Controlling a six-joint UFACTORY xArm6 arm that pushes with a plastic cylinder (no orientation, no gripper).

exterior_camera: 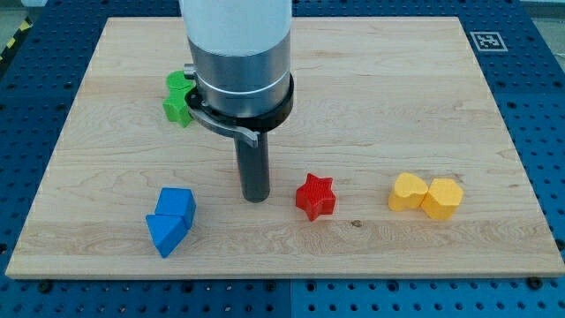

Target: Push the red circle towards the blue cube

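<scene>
The only red block I see is star-shaped [315, 196], at the view's lower middle. No red circle shows; the arm's wide body [237, 62] hides part of the board behind it. The blue cube [177, 205] sits at the lower left, touching a second blue block [164, 234] of unclear shape just below it. My tip [255, 198] rests on the board between them, a short gap left of the red star and farther right of the blue cube, touching neither.
Green blocks [178, 97] lie at the upper left, partly hidden by the arm. Two yellow blocks [409, 191] [442, 198] touch each other at the lower right. The wooden board [397, 97] lies on a blue perforated table.
</scene>
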